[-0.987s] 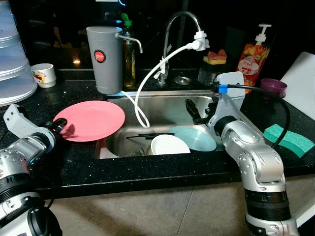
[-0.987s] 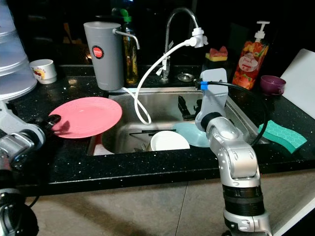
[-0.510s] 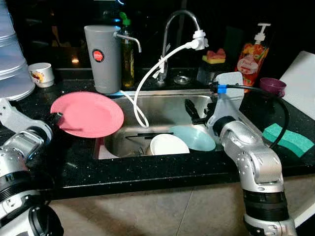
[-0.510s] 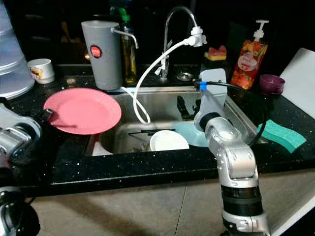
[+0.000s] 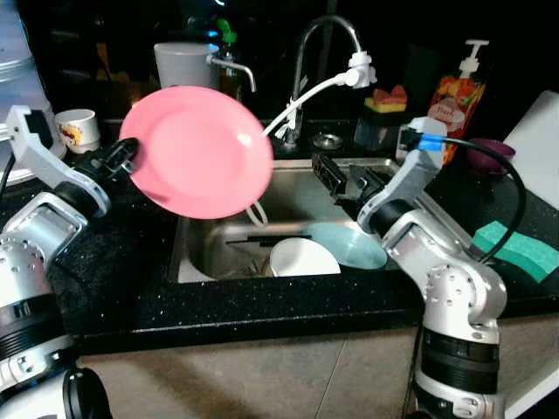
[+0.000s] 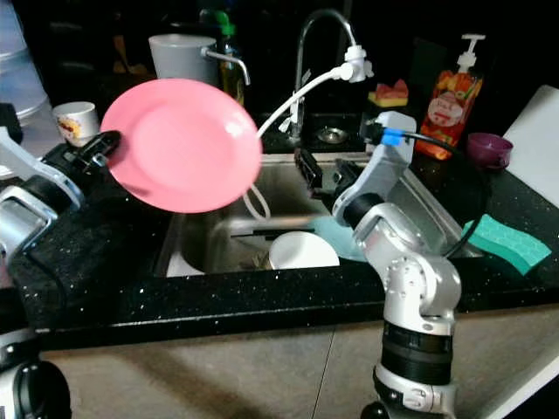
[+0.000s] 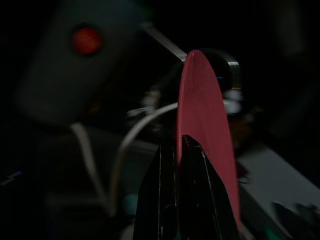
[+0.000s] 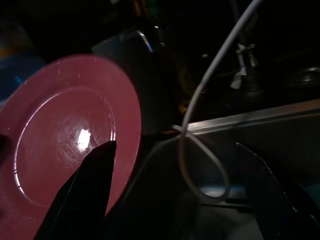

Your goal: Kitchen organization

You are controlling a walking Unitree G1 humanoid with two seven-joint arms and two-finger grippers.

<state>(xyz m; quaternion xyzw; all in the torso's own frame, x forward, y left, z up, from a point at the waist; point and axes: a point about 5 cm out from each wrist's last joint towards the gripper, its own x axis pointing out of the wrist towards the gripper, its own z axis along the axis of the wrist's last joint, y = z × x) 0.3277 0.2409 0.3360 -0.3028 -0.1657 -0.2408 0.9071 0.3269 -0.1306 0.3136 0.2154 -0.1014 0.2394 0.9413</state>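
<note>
Over the sink's left edge: pink plate held up in the air, tilted, its face turned toward the robot and to the right.
Left gripper: black fingers pinched tight on the plate's left rim; in the left wrist view the fingers clamp the plate edge-on, one on each face.
Right gripper: raised above the sink, pointing toward the plate but apart from it, touching nothing.
Right fingers: spread wide, holding nothing; in the right wrist view the plate's face and the white hose show between them.
Sink: steel basin set in the black counter, holding a white bowl and a pale blue plate just beside it.
Faucet: curved, behind the basin, with a white hose looping from its spout down into the sink.
Behind the plate: grey jug, partly hidden, and a green-capped bottle.
Far left of counter: small white cup.
Right of counter: orange soap dispenser, purple bowl, green sponge.
</note>
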